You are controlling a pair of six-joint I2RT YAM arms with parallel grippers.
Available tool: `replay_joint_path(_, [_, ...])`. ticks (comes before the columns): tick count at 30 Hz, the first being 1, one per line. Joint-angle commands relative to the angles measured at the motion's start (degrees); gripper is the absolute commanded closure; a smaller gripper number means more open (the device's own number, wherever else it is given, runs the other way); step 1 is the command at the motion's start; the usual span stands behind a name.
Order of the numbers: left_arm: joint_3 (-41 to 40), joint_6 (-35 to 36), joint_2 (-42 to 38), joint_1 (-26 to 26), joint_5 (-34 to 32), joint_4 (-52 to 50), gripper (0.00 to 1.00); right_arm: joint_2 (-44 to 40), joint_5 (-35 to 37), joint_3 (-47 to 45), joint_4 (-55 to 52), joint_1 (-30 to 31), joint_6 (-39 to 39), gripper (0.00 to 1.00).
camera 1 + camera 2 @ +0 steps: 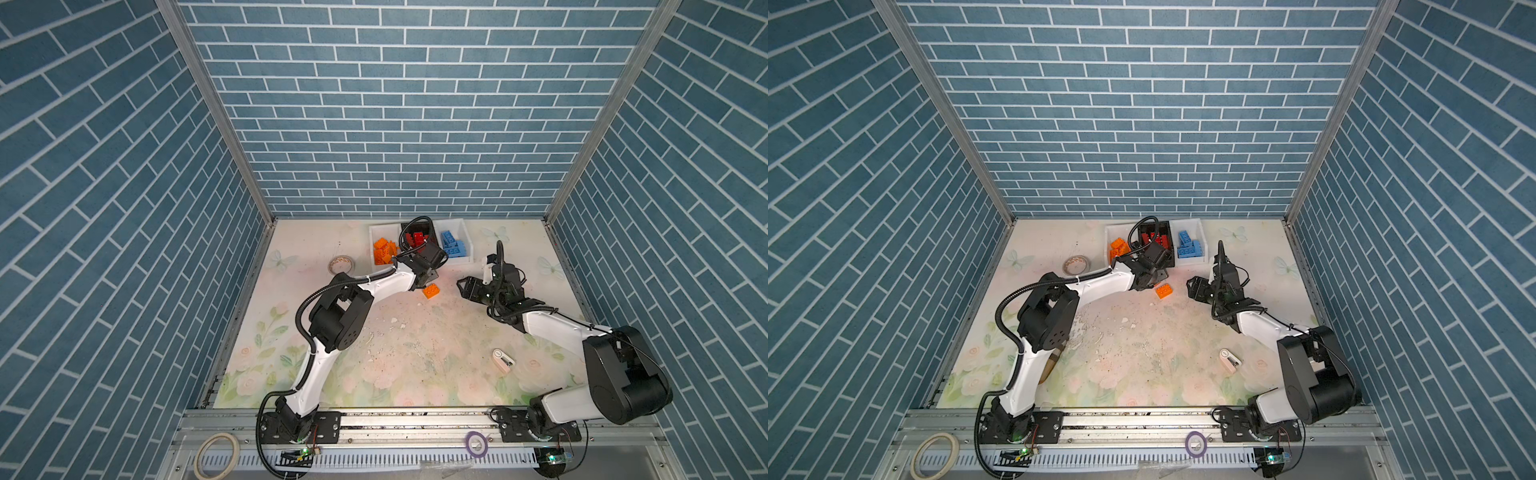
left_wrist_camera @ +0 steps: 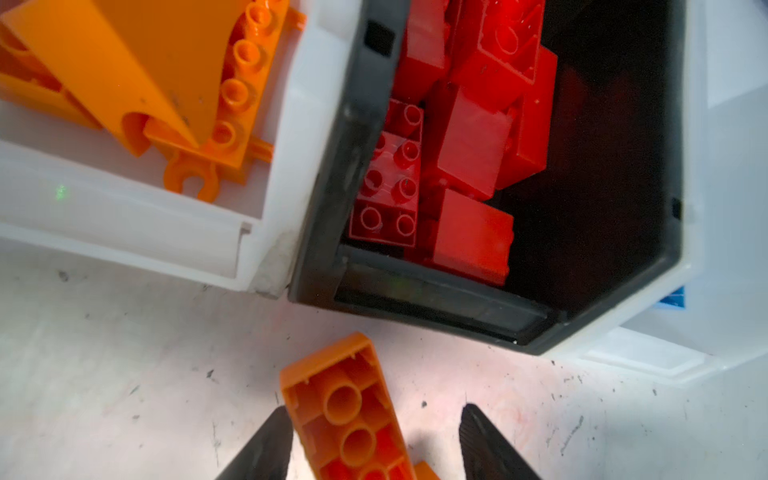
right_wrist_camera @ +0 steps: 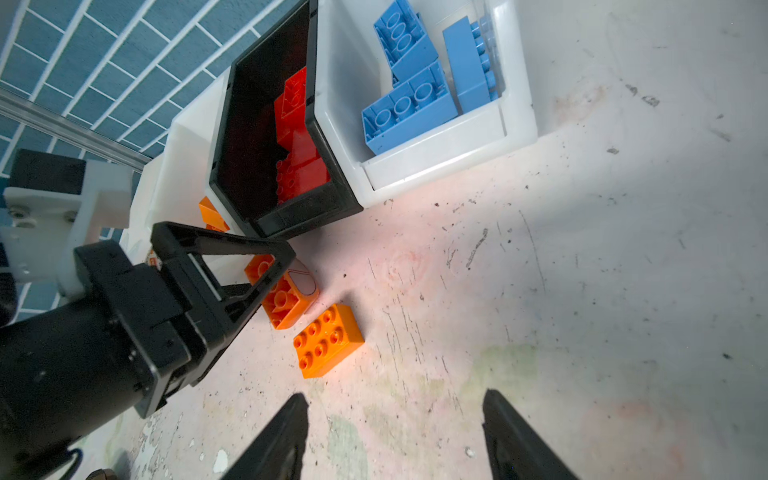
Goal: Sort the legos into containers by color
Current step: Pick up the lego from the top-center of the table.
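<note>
Nearest: my left gripper (image 2: pixel 374 411), jaws half-wide astride an overturned orange lego (image 2: pixel 345 399) beside the black container (image 2: pixel 436 297), evidently to lift it into the white container (image 2: pixel 124 224) holding orange; right gripper (image 3: pixel 395 395) spread, empty.

In both top views your left arm (image 1: pixel 386 286) covers the 6 o'clock end of the black bin (image 1: pixel 1165 227), which sits at 12 o'clock on the table (image 1: pixel 415 365), and it hides most of the upturned orange brick (image 2: pixel 349 415) under the left gripper (image 2: pixel 374 411). In the left wrist view that brick runs off the picture's edge, so you cannot tell its length. The right gripper (image 3: pixel 397 397) shows only its fingertips in its own view. At 8 o'clock a brown thing (image 1: pixel 1054 360) peeks from under the left arm, too covered to name.
</note>
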Motion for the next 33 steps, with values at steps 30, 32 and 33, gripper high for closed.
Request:
replay_joint_path(30, [-10.5, 13.8, -11.5, 0.5, -3.3, -2.9, 0.72, 1.6, -3.5, 2.3, -2.4, -0.4, -4.7, 0.33])
replay_joint_path(32, [-13.5, 15.4, -15.0, 0.6, -3.8, -1.2, 0.73, 1.6, -5.2, 2.1, -1.8, -0.3, -6.1, 0.33])
replay_joint_path(33, [-14.6, 16.3, -16.5, 0.7, -4.4, -0.6, 0.74, 1.5, -5.6, 2.0, -1.9, -0.3, -6.6, 0.32])
